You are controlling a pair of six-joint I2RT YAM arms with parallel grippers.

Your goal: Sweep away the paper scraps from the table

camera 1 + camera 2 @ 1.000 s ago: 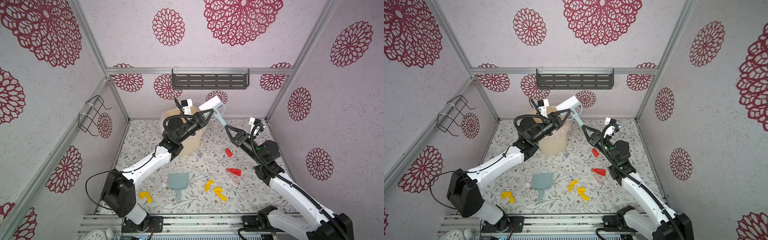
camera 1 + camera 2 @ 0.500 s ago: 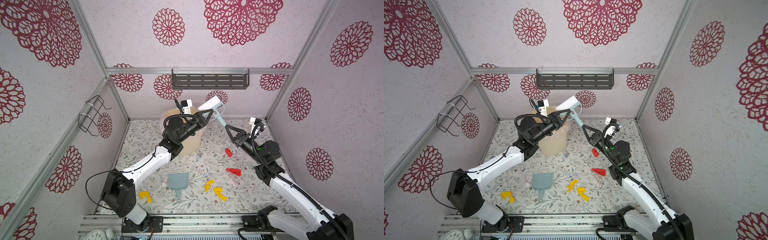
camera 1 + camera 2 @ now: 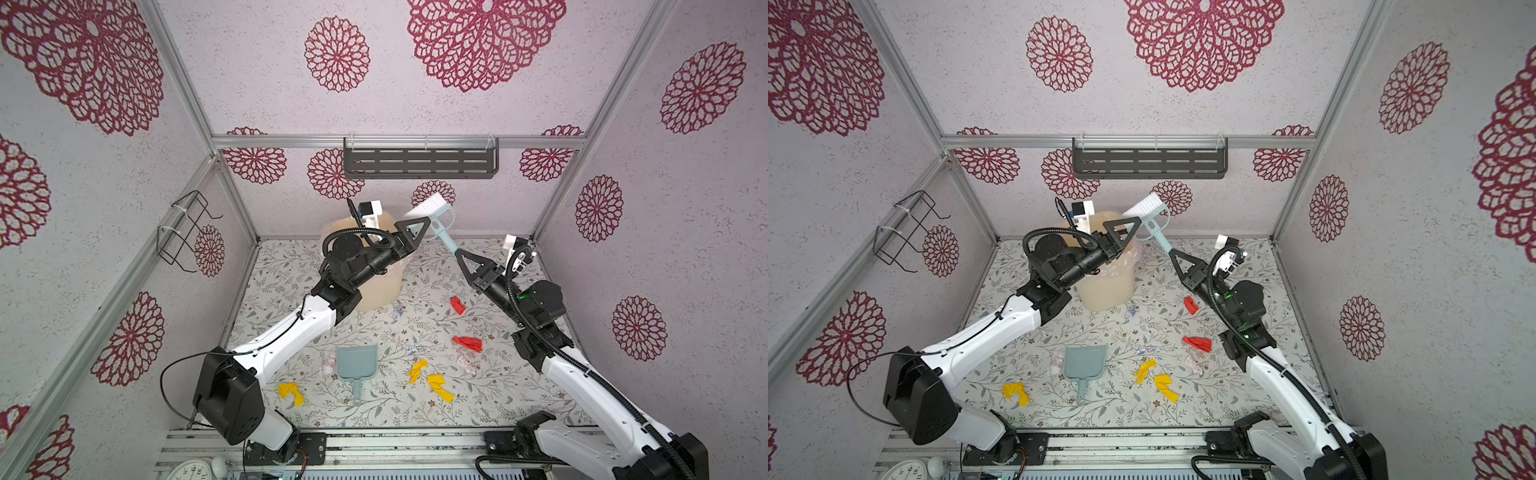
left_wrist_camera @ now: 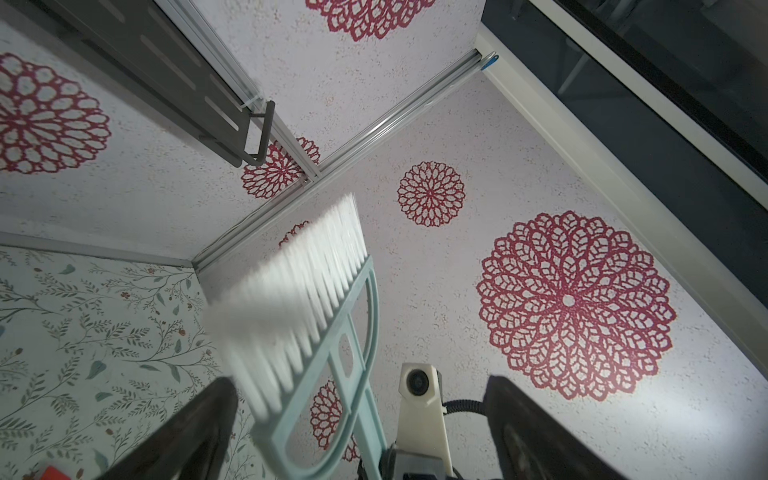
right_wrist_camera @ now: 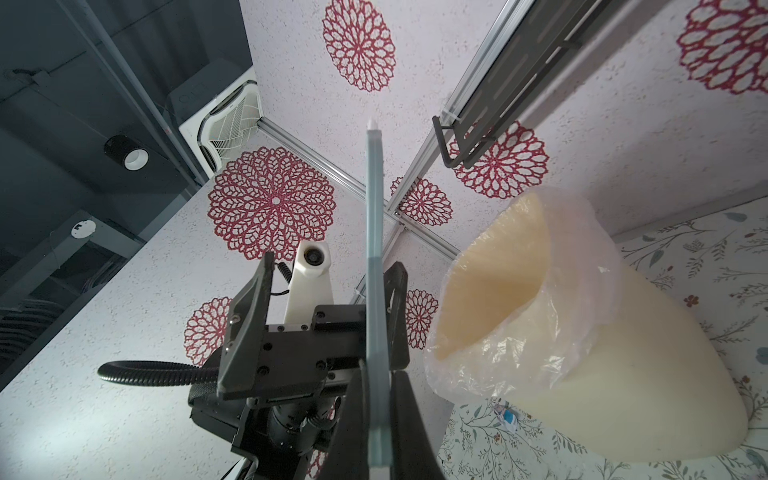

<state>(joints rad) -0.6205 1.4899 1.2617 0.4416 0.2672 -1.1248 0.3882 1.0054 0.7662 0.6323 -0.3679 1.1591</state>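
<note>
A small hand brush with white bristles (image 3: 430, 203) (image 3: 1144, 208) and a pale blue handle (image 5: 374, 208) is held up in the air over the back of the table (image 3: 415, 411). My right gripper (image 3: 459, 254) (image 5: 379, 374) is shut on the lower end of the handle. My left gripper (image 3: 426, 226) (image 4: 359, 382) stands open around the brush head (image 4: 307, 291), jaws wide apart. Several paper scraps lie on the table: red ones (image 3: 458, 304) (image 3: 468, 343), yellow ones (image 3: 417, 370) (image 3: 440, 387) (image 3: 291, 392) and pale ones (image 3: 330, 361).
A pale blue dustpan (image 3: 356, 363) (image 3: 1084, 362) lies on the table at the front middle. A cream bin with a plastic liner (image 3: 380, 282) (image 5: 561, 324) stands at the back under my left arm. A dark shelf (image 3: 419, 163) hangs on the back wall, a wire rack (image 3: 183, 232) on the left wall.
My left gripper has opened and let go of the brush head. The right gripper has closed fully on the handle and now holds the brush alone. Neither arm has moved much.
</note>
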